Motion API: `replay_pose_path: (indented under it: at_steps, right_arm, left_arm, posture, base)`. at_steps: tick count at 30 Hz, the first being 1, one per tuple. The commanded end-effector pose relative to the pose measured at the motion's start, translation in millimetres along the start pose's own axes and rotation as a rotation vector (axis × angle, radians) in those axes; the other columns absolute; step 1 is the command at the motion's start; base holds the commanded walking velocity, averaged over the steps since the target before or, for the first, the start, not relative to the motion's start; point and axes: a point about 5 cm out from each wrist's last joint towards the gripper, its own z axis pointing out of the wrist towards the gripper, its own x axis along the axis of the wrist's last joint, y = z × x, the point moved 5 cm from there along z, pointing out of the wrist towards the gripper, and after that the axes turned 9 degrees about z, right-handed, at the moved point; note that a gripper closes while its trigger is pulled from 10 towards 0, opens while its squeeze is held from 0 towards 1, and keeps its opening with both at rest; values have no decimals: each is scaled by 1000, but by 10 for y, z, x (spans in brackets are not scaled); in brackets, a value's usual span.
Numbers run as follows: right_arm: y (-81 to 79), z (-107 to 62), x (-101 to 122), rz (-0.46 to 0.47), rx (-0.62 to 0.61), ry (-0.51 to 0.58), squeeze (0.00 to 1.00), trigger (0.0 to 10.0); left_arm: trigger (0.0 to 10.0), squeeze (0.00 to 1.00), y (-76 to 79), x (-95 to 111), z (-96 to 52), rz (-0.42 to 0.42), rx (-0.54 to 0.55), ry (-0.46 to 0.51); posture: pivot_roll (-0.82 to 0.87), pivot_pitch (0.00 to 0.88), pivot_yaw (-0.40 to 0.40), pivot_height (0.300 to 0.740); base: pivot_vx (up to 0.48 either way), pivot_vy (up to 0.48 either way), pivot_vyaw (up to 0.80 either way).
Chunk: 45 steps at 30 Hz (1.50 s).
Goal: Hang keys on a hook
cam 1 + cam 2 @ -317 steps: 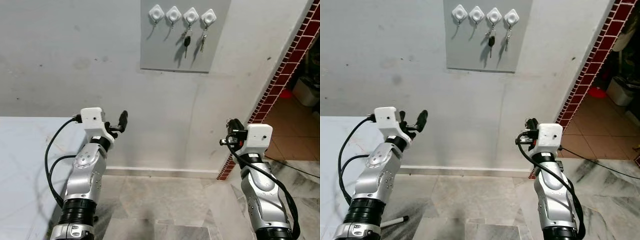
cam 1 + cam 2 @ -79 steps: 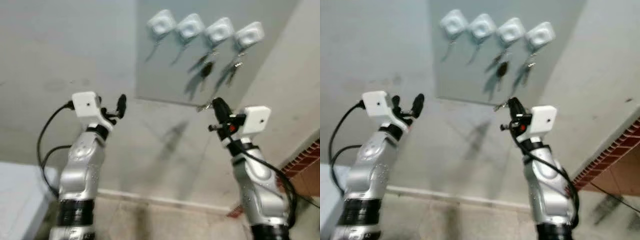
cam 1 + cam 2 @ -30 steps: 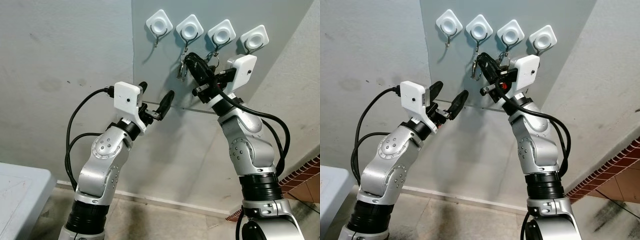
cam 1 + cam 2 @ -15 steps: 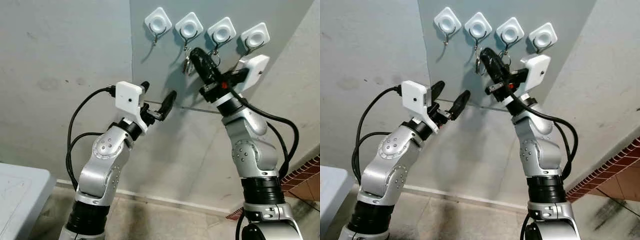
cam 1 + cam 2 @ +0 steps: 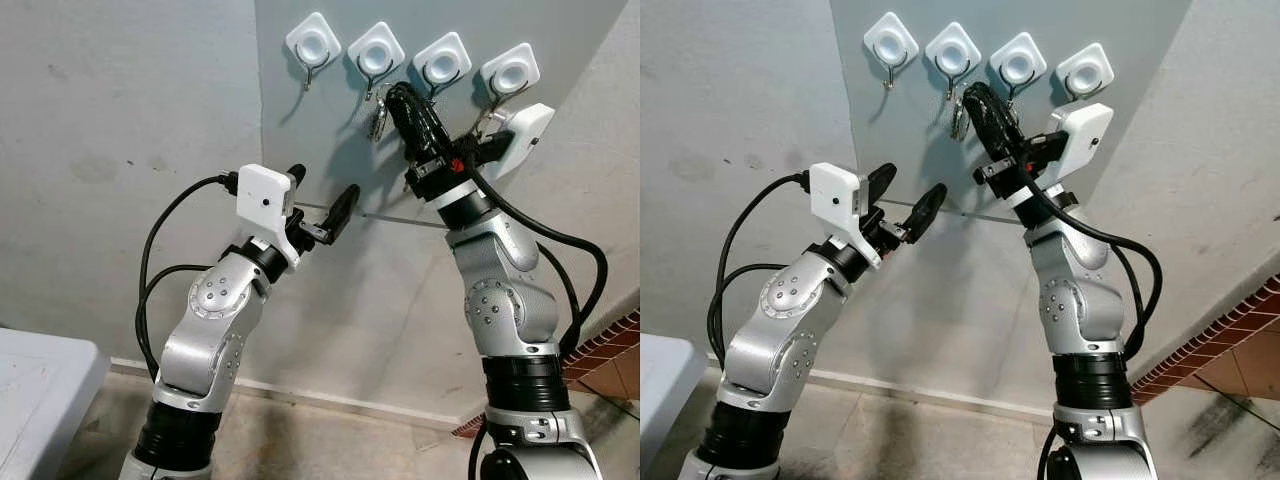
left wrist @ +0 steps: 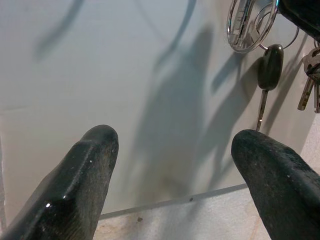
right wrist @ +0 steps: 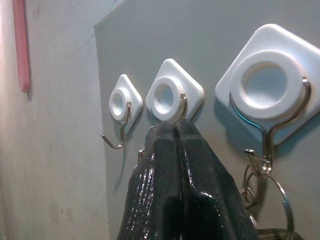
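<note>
Keys (image 5: 377, 122) hang as a small silvery bunch in the upper middle of the left eye view, just below the second white hook (image 5: 376, 52) from the left on a grey board (image 5: 330, 150) fixed to the wall (image 5: 120, 150). From the left wrist camera the bunch (image 6: 245, 25) shows as a shiny metal ring with flat blades, near the top right of that frame. The right gripper (image 5: 398, 100) reaches up from the right side of the frame to that spot, its two black fingers pressed together on the bunch; in the right wrist view the fingertips (image 7: 172, 132) meet directly under the second hook (image 7: 170, 97), touching its wire curl.

Four diamond-shaped hooks sit in a row along the top of the board. The first hook (image 5: 312, 45) is bare. The third hook (image 5: 441, 60) carries a black-headed key (image 6: 269, 70) on a ring, and the fourth hook (image 5: 509, 72) holds another bunch (image 6: 310, 80), seen at the right edge of the left wrist frame.

Lower and left of centre, the left gripper (image 5: 322, 200) is raised toward the board with its fingers spread wide, holding nothing.
</note>
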Motion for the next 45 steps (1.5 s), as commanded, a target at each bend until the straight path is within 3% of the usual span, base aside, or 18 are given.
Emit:
replay_pose_path:
  at_steps: [1,20,29,44,45]
  right_arm:
    - [-63,56,55,-4,32,10,0,10000]
    - [-21,142,-19,60,-8,-15,0,10000]
    - [70,-5,-41,143,-82,9,0,10000]
    - [34,-93,-111,173,-97,-14,0,10000]
    - [30,-95,-115,176,-96,-14,1000,10000]
  left_arm:
    - [10000,0,32,56,6,7,-10,17]
    - [10000,0,22,75,3,1,-1,20]
    - [10000,0,17,57,-9,-6,5,11]
    - [10000,0,19,62,5,-10,1,10]
    - [10000,0,18,60,5,-10,3,9]
  posture:
    - [36,56,-51,740]
    - [43,58,-59,740]
    - [38,66,-53,740]
    - [34,66,-48,740]
    - [34,66,-48,740]
  base:
    - [0,0,0]
    - [0,0,0]
    - [0,0,0]
    - [0,0,0]
    - [0,0,0]
